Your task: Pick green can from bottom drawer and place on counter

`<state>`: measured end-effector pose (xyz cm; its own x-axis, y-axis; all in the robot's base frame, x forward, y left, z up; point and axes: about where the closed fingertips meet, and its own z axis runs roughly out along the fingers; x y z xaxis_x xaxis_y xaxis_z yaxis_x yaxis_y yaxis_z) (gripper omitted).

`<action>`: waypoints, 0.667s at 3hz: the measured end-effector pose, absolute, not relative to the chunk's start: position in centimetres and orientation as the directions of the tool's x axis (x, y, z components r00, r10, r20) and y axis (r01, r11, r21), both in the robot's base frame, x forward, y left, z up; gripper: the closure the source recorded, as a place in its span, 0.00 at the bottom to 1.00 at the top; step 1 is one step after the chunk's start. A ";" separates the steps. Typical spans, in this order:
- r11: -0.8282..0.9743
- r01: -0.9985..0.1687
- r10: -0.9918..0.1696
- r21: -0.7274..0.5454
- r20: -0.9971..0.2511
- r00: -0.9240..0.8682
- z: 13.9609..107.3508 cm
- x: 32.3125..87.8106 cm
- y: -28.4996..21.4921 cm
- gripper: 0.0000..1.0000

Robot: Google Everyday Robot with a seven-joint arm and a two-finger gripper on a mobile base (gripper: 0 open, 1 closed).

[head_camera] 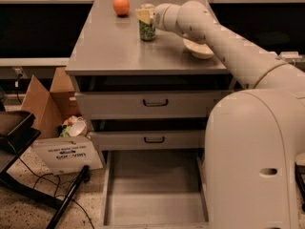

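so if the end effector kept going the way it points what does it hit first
The green can, right at its tip: the end effector points leftward in the view, over the counter. The orange sits farther back, probably off that line.

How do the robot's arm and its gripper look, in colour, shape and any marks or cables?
The arm is a thick, smooth, cream-white tube with rounded joints; no cables or lettering show. Its bulky rounded base shell, same colour, has one small dark oval slot. The gripper, at the green can on the counter, looks pale yellowish.
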<state>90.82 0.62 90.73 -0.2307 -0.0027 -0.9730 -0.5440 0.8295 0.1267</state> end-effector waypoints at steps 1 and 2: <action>0.829 -0.544 -0.003 0.127 -0.973 -0.231 90.7 90.8 0.6 0.36; 0.829 -0.544 -0.003 0.127 -0.973 -0.231 90.7 90.8 0.6 0.12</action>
<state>90.82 0.62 90.73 -0.2307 -0.0027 -0.9730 -0.5441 0.8294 0.1267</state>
